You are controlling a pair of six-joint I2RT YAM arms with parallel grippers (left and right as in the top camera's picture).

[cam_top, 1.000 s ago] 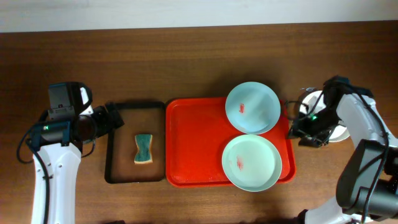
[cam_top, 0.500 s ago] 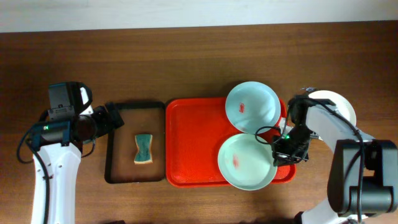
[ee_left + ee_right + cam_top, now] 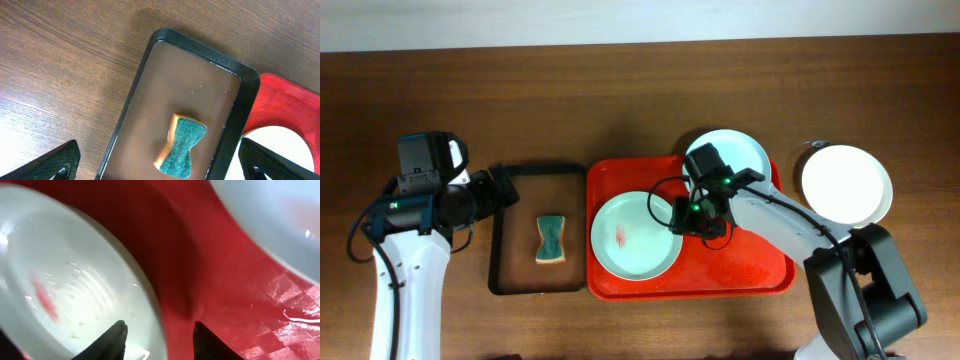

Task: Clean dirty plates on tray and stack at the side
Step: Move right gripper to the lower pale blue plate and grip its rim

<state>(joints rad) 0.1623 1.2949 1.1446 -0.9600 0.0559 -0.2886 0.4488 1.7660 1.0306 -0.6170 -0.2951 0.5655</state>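
The red tray (image 3: pixel 740 272) lies mid-table. A pale green plate (image 3: pixel 635 236) with a red smear sits on its left half. A pale blue plate (image 3: pixel 730 160) with a smear sits at its back right corner, partly under my right arm. A white plate (image 3: pixel 846 186) lies on the table right of the tray. My right gripper (image 3: pixel 682 218) is opening at the green plate's right rim. In the right wrist view its fingers (image 3: pixel 157 337) straddle that rim, with the green plate (image 3: pixel 65 280) on the left and the blue plate (image 3: pixel 270 215) at top right. My left gripper (image 3: pixel 510 190) is open and empty.
A narrow black tray (image 3: pixel 500 240) stands left of the red tray and holds a green-and-tan sponge (image 3: pixel 551 239). In the left wrist view the sponge (image 3: pixel 181 145) lies between my open left fingers (image 3: pixel 160 162), inside the black tray (image 3: pixel 240 125).
My right gripper has moved from beside the white plate to the green plate. It has dragged that plate from the tray's front right to its left half. The left arm has not moved.
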